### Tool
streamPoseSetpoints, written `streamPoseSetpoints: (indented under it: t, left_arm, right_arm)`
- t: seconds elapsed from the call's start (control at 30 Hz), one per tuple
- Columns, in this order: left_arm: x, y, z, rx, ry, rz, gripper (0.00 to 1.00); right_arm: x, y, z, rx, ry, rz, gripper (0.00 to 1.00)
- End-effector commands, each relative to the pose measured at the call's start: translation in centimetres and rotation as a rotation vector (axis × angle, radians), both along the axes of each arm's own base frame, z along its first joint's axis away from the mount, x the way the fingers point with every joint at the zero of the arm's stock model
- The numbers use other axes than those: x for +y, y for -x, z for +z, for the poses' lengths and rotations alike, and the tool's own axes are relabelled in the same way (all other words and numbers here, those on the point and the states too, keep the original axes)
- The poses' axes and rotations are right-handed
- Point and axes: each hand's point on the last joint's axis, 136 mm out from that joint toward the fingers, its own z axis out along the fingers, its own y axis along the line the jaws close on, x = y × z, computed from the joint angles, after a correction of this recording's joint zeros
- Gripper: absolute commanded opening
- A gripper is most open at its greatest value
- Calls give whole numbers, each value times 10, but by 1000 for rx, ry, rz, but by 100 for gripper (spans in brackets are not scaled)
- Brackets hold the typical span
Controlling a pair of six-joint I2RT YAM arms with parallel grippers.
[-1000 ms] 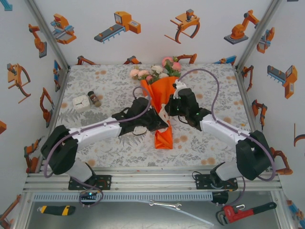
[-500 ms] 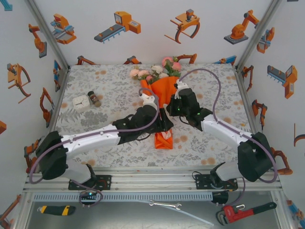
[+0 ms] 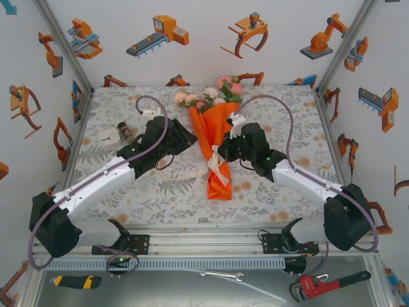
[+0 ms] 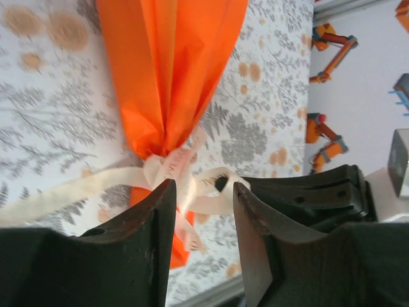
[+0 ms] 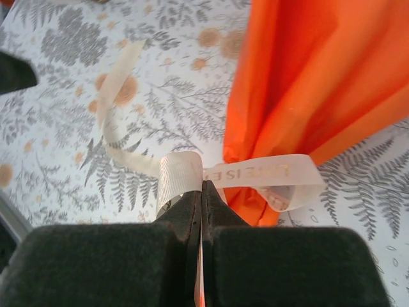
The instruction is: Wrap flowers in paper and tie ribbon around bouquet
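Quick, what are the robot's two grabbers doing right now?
Left gripper: open, holding nothing.
Right gripper: shut, pinching the ribbon.

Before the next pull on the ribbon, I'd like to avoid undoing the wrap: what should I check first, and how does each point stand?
1. Right end effector shut on the long cream-white fabric ribbon: ok.
2. Left end effector open and holding nothing: ok.
3. Ribbon wound around the narrow waist of the bright orange paper wrap: ok.
4. Knot pulled tight: cannot tell.
5. Pink and cream roses at the wrap's wide top: ok.
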Motion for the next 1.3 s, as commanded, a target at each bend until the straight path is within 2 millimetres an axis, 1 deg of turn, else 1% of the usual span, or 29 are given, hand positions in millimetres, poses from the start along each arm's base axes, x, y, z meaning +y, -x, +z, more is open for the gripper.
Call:
streamPoseSetpoints:
  t: [0.0,0.13,0.2,0.27,0.37,0.43,0.6,0.7,0.8,0.83,0.93,1.0,1.03,1.13,1.17,1.27]
  left_arm:
    - [-23,11,-6,101,120,-56,46]
    - [-44,9,-19,144,124,-118,55]
    - [-53,6,-25,157,144,-128,55]
    - [-64,4,-27,169,172,-157,54]
    - [-77,5,-33,200,191,-185,49]
    - [-78,5,-39,217,198,-177,42]
    - [-75,6,-48,245,213,-147,12]
    - [-72,5,-49,247,201,-133,0]
    - [-66,3,-52,248,182,-115,0]
    - [-64,3,-53,247,173,-108,0]
    - [-59,1,-54,238,151,-93,0]
    - [-57,0,-54,239,145,-91,0]
    - [-57,0,-54,237,145,-92,0]
    - [-54,-1,-53,232,139,-84,0]
    - [-54,-1,-53,230,138,-82,0]
    - [-53,-2,-50,220,140,-78,0]
  right_arm:
    - [14,9,15,-62,-31,91,0]
    - [19,9,15,-56,-48,108,0]
    - [21,8,15,-53,-54,110,0]
    - [23,8,15,-47,-56,120,0]
    - [24,8,13,-37,-59,125,0]
    - [26,9,12,-27,-63,131,0]
    - [28,13,10,-9,-69,148,0]
    - [26,13,10,-6,-62,139,0]
    - [15,13,15,-11,-44,91,18]
    - [10,13,16,-6,-31,61,21]
    - [-17,16,18,21,16,-59,26]
    - [-33,22,16,73,-2,-142,29]
    - [-38,26,15,102,-30,-172,30]
    - [-46,42,-3,243,-166,-258,33]
    - [-49,47,-14,297,-199,-300,34]
    - [-54,62,-43,401,-188,-389,44]
